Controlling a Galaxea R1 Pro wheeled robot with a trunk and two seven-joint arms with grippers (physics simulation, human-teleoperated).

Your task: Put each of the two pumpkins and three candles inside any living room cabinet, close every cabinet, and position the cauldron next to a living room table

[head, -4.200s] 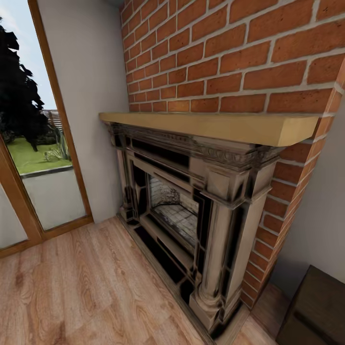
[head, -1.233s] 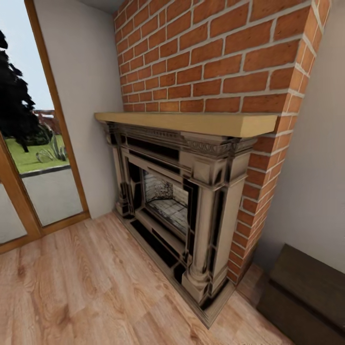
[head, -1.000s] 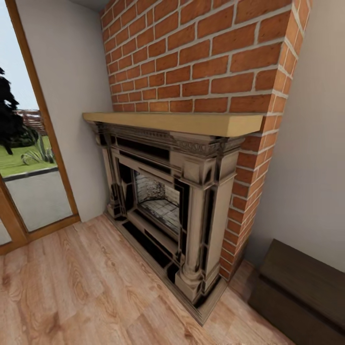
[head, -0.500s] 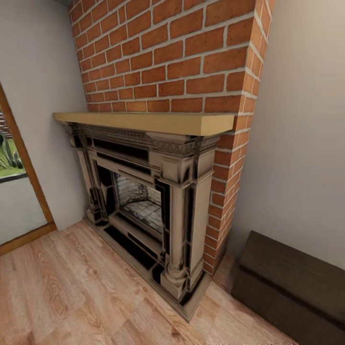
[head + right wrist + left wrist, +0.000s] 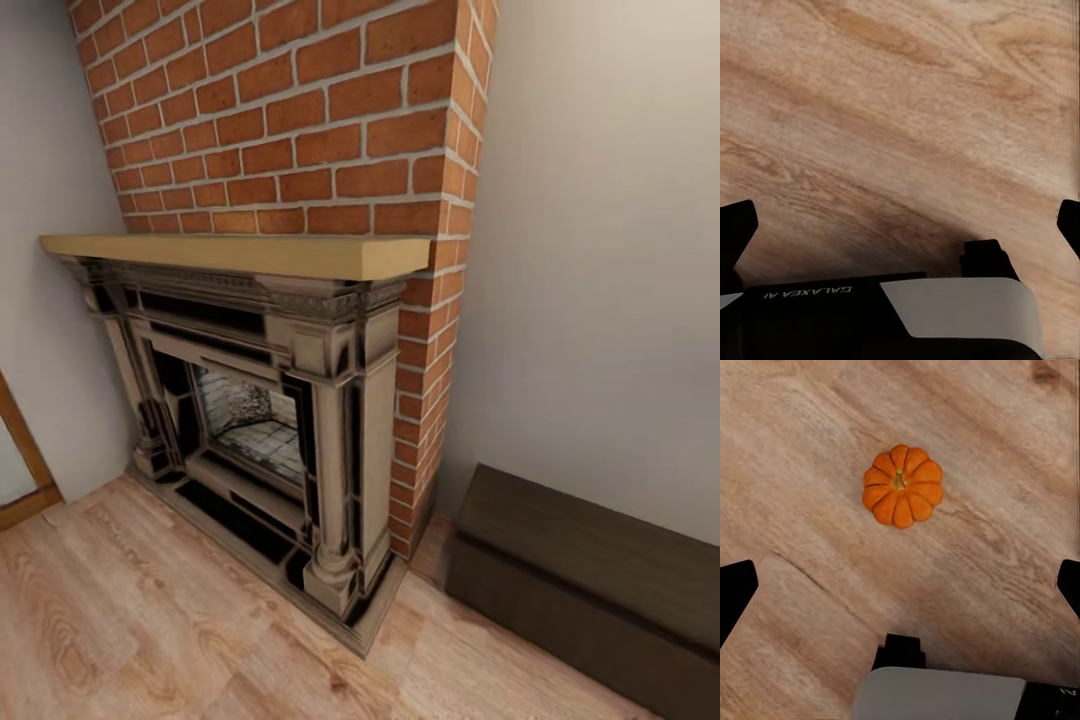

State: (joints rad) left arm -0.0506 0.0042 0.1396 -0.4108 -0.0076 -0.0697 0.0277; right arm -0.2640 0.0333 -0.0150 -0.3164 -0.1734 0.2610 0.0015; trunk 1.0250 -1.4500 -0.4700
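Observation:
A small ribbed orange pumpkin (image 5: 903,485) with a short stem lies on the wooden floor in the left wrist view, well beyond the fingers. My left gripper (image 5: 900,585) is open, its black fingertips (image 5: 735,592) spread wide with only floor between them. My right gripper (image 5: 900,225) is open too, over bare wooden planks. In the head view the end of the low dark-brown cabinet (image 5: 590,580) stands against the pale wall at the lower right, its front shut as far as I can see. The candles, the cauldron and the table are out of view.
An ornate grey-black fireplace surround (image 5: 270,400) with a pale wooden mantel (image 5: 240,252) stands under a red brick chimney breast (image 5: 290,110). A wooden door frame edge (image 5: 20,470) shows at the far left. Light plank floor (image 5: 150,620) lies in front.
The whole head view has swung to the right: the fireplace and the glass door have slid left, and more of the dark cabinet and the pale wall has come in.

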